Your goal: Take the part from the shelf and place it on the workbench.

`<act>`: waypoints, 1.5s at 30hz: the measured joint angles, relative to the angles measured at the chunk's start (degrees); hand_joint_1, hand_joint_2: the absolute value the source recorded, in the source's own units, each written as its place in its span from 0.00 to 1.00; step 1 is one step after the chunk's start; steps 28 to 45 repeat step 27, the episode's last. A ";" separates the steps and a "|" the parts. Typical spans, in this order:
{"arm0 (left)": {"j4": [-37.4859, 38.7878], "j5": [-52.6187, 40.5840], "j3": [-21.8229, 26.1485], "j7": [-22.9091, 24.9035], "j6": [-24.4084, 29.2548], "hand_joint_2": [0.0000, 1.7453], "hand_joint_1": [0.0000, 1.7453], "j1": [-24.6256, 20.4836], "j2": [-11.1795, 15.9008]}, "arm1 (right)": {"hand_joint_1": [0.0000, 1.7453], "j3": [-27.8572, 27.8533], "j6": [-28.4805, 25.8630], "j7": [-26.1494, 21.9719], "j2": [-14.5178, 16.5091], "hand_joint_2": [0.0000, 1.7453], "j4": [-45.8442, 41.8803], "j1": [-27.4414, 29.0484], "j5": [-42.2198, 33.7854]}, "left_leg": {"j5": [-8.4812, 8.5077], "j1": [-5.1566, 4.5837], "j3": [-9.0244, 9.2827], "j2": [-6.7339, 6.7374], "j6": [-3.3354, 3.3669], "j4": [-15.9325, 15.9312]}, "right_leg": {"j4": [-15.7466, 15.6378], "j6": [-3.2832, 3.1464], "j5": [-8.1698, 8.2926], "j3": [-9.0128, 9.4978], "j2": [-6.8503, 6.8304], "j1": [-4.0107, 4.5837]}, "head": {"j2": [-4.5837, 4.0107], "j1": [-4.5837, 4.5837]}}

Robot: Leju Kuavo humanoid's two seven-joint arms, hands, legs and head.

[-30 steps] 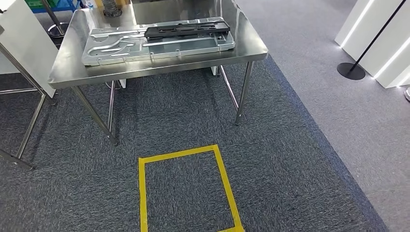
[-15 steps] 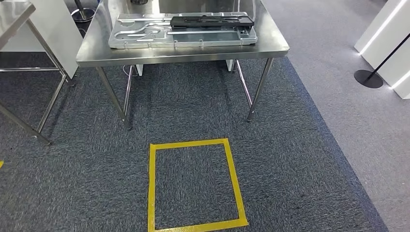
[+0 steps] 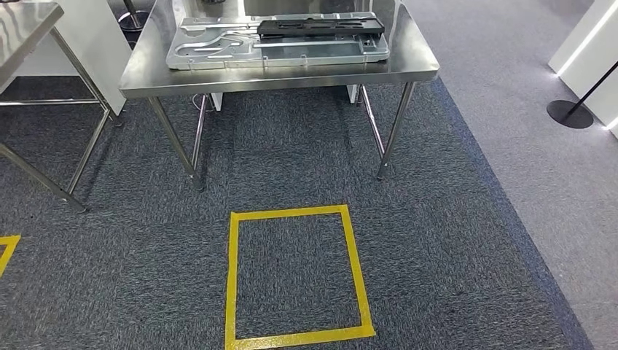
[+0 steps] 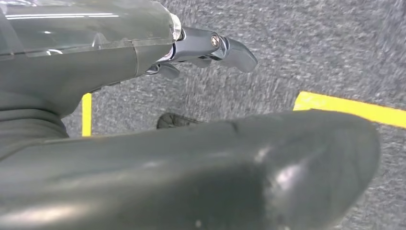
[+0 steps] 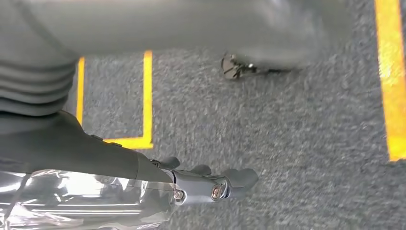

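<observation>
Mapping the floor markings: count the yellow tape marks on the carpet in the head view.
2. A full yellow tape square lies on the carpet before the steel workbench; a yellow tape corner shows at the left edge. More may lie beyond the frame.

Head view looks down at carpet [image 3: 466, 240]; both wrist views share it closely.

Polished steel workbench [image 3: 408, 65]; matt black part [image 3: 321, 27] on dull metal tray [image 3: 211, 51]; rough grey carpet [image 3: 452, 240].

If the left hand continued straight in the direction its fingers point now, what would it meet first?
Probably only the grey carpet: the left hand hangs with its fingers toward the floor, near a yellow tape line. Depth is unclear.
</observation>
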 joint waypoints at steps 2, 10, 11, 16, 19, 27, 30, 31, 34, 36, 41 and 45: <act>0.00 0.00 0.13 0.22 0.12 0.50 0.00 0.07 -0.01 | 0.00 -0.14 -0.82 1.97 -0.33 0.75 0.05 0.01 0.01 | -1.08 0.62 -1.88 0.02 -0.82 4.46 | 0.32 -0.07 -0.02 -0.28 -0.17 -0.02 | 0.00 0.00; 0.09 0.42 0.61 -0.20 0.44 1.00 0.00 -0.18 -0.23 | 0.00 -1.03 -1.05 3.31 -0.96 0.75 0.11 -0.13 -0.08 | 4.93 1.96 5.60 -0.16 -1.64 -10.61 | 3.40 1.68 -1.30 -1.75 0.10 -0.25 | 0.00 0.13; 0.09 0.63 0.70 -0.25 0.31 1.00 0.00 -0.18 -0.21 | 0.00 -1.07 -0.95 3.21 -0.95 1.00 0.13 -0.13 -0.06 | 5.03 1.80 5.57 -0.15 -1.56 -10.60 | 3.30 1.88 -1.21 -1.75 0.12 -0.35 | 0.00 0.13; 0.09 2.07 0.36 -0.02 -0.92 1.00 0.00 0.00 -0.01 | 0.00 -0.84 -0.58 3.62 -0.85 1.00 0.25 0.00 -0.59 | 5.14 1.49 5.43 -0.15 -1.20 -10.57 | 2.97 2.40 -0.86 -1.66 0.16 -0.49 | 0.00 0.13; 0.07 4.56 -2.55 0.81 -1.26 1.00 0.00 0.64 0.27 | 0.00 0.92 -0.12 3.91 -0.85 1.00 0.20 0.36 -2.80 | 5.15 1.44 5.45 -0.15 -1.17 -10.54 | 2.91 2.45 -0.83 -1.68 0.17 -0.55 | 0.00 0.13; -0.69 12.27 -11.88 3.58 -1.11 0.00 0.00 2.35 1.06 | 0.00 6.90 0.90 4.44 -0.85 0.00 -0.43 1.46 -9.75 | 5.14 1.43 5.52 -0.15 -1.15 -10.67 | 2.85 2.49 -0.85 -1.64 0.16 -0.56 | 0.00 0.12; -0.69 12.27 -11.88 3.58 -1.11 0.00 0.00 2.35 1.06 | 0.00 6.90 0.90 4.44 -0.85 0.00 -0.43 1.46 -9.75 | 5.14 1.43 5.52 -0.15 -1.15 -10.67 | 2.85 2.49 -0.85 -1.64 0.16 -0.56 | 0.00 0.12; -0.69 12.27 -11.88 3.58 -1.11 0.00 0.00 2.35 1.06 | 0.00 6.90 0.90 4.44 -0.85 0.00 -0.43 1.46 -9.75 | 5.14 1.43 5.52 -0.15 -1.15 -10.67 | 2.85 2.49 -0.85 -1.64 0.16 -0.56 | 0.00 0.12; -0.69 12.27 -11.88 3.58 -1.11 0.00 0.00 2.35 1.06 | 0.00 6.90 0.90 4.44 -0.85 0.00 -0.43 1.46 -9.75 | 5.14 1.43 5.52 -0.15 -1.15 -10.67 | 2.85 2.49 -0.85 -1.64 0.16 -0.56 | 0.00 0.12; -0.69 12.27 -11.88 3.58 -1.11 0.00 0.00 2.35 1.06 | 0.00 6.90 0.90 4.44 -0.85 0.00 -0.43 1.46 -9.75 | 5.14 1.43 5.52 -0.15 -1.15 -10.67 | 2.85 2.49 -0.85 -1.64 0.16 -0.56 | 0.00 0.12; -0.69 12.27 -11.88 3.58 -1.11 0.00 0.00 2.35 1.06 | 0.00 6.90 0.90 4.44 -0.85 0.00 -0.43 1.46 -9.75 | 5.14 1.43 5.52 -0.15 -1.15 -10.67 | 2.85 2.49 -0.85 -1.64 0.16 -0.56 | 0.00 0.12; -0.69 12.27 -11.88 3.58 -1.11 0.00 0.00 2.35 1.06 | 0.00 6.90 0.90 4.44 -0.85 0.00 -0.43 1.46 -9.75 | 5.14 1.43 5.52 -0.15 -1.15 -10.67 | 2.85 2.49 -0.85 -1.64 0.16 -0.56 | 0.00 0.12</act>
